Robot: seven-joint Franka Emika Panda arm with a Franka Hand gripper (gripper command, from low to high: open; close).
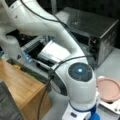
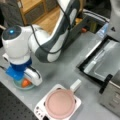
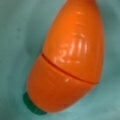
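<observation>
— So where is the toy carrot (image 2: pixel 24 82)?

— Lying in a teal bowl (image 2: pixel 17 86) at a front view's lower left, directly under the gripper (image 2: pixel 23 77).

— And the fingers?

— Hidden; I cannot tell whether they touch it.

— How does it look?

— From the wrist, glossy orange (image 3: pixel 67 57), a seam across its middle, green stub at the wide end, teal bowl surface (image 3: pixel 15 37) all around.

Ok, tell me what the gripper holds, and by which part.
Cannot be told. The gripper sits low over the orange toy carrot in the teal dish, but its fingers are hidden.
</observation>
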